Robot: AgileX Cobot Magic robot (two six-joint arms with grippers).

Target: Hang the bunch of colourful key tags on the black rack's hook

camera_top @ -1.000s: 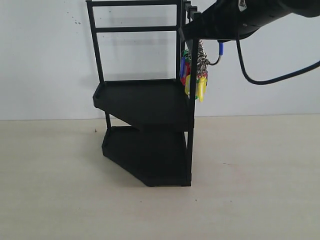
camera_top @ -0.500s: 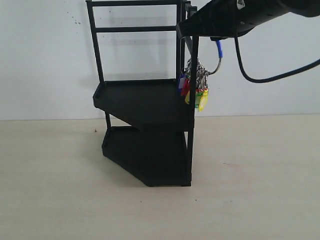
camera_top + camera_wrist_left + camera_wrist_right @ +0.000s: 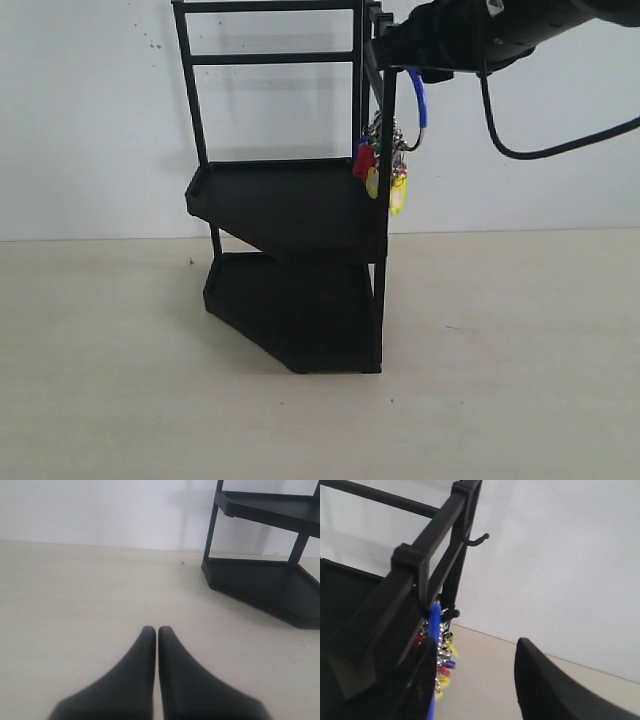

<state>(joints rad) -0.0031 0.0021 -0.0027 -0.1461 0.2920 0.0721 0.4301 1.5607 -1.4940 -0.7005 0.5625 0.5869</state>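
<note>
The colourful key tag bunch hangs by its blue-sleeved wire loop at the upper right corner post of the black rack. In the right wrist view the blue loop runs down from a small hook on the rack, with the tags dangling below. My right gripper is open, one finger right beside the loop, nothing between its fingers. It sits at the rack's top corner. My left gripper is shut and empty, low over the table.
A second bare hook juts from the post farther along the rail. The rack's lower tier stands on the beige table against a white wall. Open table top lies left and right of the rack.
The bunch has shifted slightly towards the post. The right arm has drawn back slightly to the right.
</note>
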